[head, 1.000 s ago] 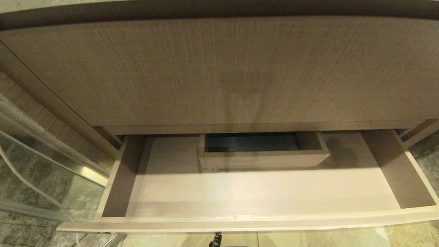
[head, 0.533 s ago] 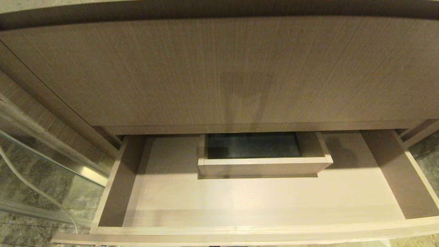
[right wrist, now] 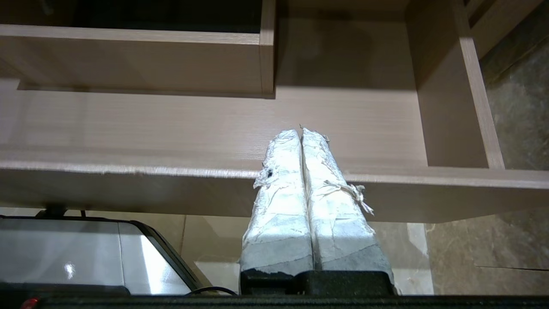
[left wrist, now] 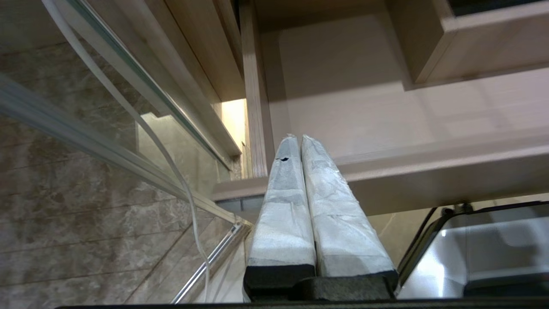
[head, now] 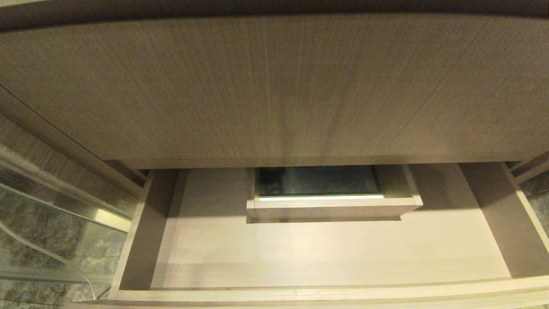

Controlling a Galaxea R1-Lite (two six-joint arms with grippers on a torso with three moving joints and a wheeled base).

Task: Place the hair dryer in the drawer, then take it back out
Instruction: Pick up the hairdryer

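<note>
Marble-look floor tiles (head: 34, 231) flank a wood-grain cabinet, and the drawer (head: 326, 295) stands pulled open beneath the tall panel (head: 274, 86) with nothing lying on its pale floor. No hair dryer shows in any view, so where it sits I cannot tell. Toward the drawer's back sits the boxed cutout (head: 330, 207). Just outside the drawer's front rail hang the left end effector (left wrist: 297, 139) and right end effector (right wrist: 300, 133), both clenched and carrying nothing. My worry: with the dryer out of sight, a blind reach could clip that front rail or the glass panel (head: 55, 201) to the drawer's left
</note>
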